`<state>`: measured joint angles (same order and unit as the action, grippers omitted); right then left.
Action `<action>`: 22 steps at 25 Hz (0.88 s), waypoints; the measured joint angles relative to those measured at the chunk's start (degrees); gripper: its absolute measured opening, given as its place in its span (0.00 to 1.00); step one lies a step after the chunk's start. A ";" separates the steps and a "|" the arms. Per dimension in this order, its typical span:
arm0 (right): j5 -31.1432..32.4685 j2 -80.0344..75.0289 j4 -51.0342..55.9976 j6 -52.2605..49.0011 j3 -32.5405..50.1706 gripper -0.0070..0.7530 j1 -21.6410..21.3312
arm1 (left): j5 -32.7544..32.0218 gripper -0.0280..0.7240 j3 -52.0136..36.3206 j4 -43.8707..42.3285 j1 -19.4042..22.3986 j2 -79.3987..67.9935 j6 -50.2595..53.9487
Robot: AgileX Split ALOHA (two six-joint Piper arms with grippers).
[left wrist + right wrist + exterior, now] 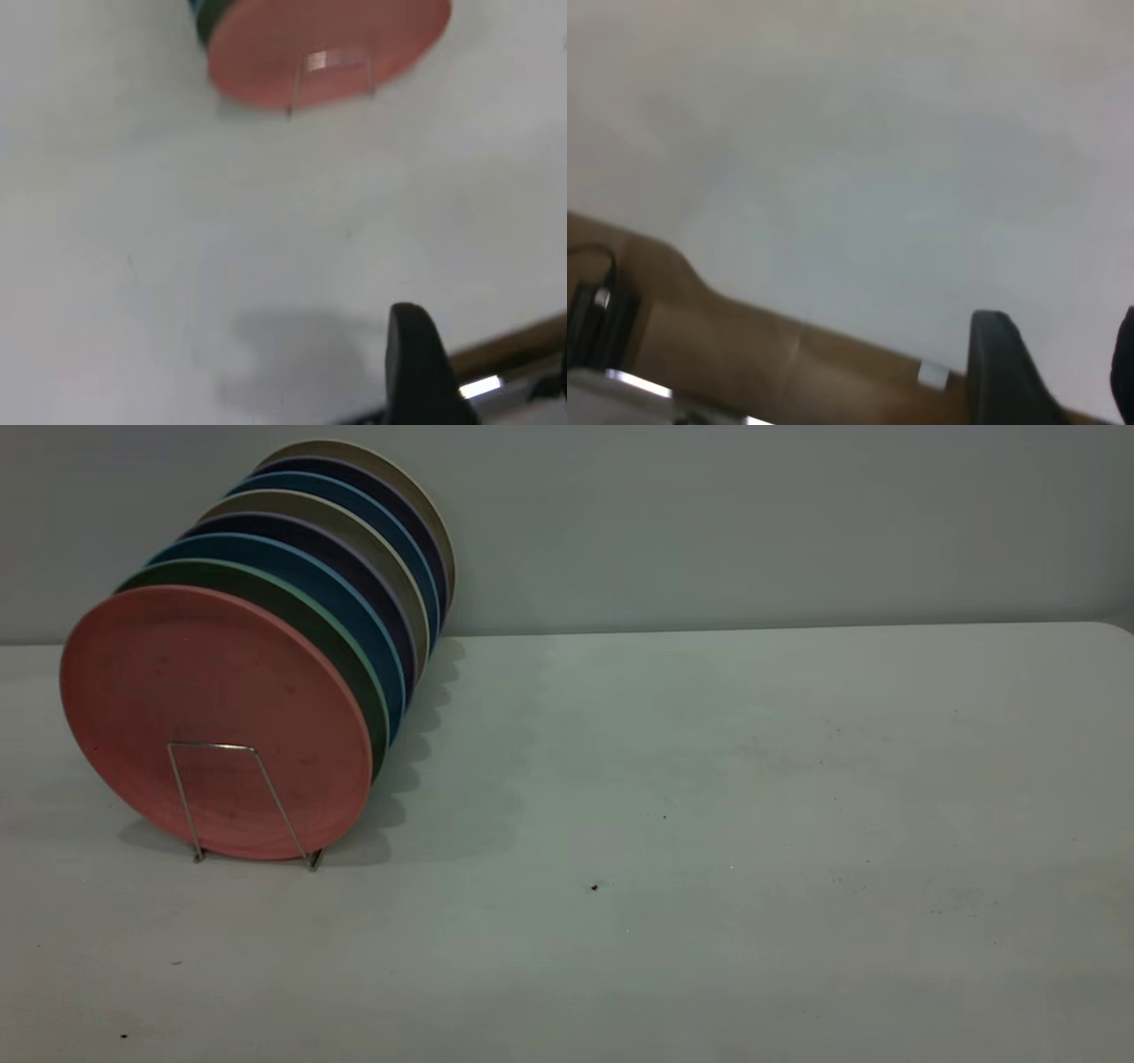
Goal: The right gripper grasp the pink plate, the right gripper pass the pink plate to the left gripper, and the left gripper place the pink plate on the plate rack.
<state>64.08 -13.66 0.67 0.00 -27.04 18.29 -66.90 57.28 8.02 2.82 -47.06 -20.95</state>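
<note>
The pink plate (217, 717) is being held upright at the front of the plate rack (239, 802), at the left of the exterior view, with one wire loop crossing its lower face. Behind it, a row of other plates (354, 567) is being kept on edge, receding toward the upper right, the green plate (341, 646) standing just behind the pink one. The white table (709, 824) is being seen under the rack. Neither arm is being shown in the exterior view. In the left wrist view, the left gripper (496, 372) is being held well apart from the plate, with nothing between its fingers; how far it is open cannot be told. In the right wrist view, the right gripper (1059, 372) is being held over the table edge, its two fingers parted and empty.
</note>
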 joint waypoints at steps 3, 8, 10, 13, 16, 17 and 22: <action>0.12 3.21 -0.33 -0.87 0.00 0.42 0.00 | 0.00 0.60 -9.70 -1.03 0.00 6.52 2.57; 0.35 4.57 -0.67 -0.98 0.00 0.45 0.00 | 0.57 0.60 -22.11 -2.08 0.00 17.35 7.48; 0.35 4.61 -0.67 -1.03 0.00 0.45 0.00 | 0.73 0.60 -25.55 -3.15 0.00 21.46 8.24; 0.35 4.61 -0.67 -1.03 0.00 0.46 0.00 | 1.44 0.60 -28.91 -4.04 0.00 27.96 8.58; 0.35 4.61 -0.67 -1.09 0.00 0.45 0.00 | 1.97 0.60 -29.32 -4.21 0.00 34.01 8.92; 0.35 4.61 -0.67 -1.09 0.00 0.45 0.00 | 2.01 0.60 -29.37 -4.21 0.00 35.84 9.19; 0.35 4.61 -0.33 -1.09 0.00 0.41 0.00 | 2.07 0.60 -29.37 -4.21 0.00 42.55 12.95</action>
<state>64.43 -9.05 0.34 -1.09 -27.04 18.29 -64.82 27.91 3.81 2.82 -4.51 -8.00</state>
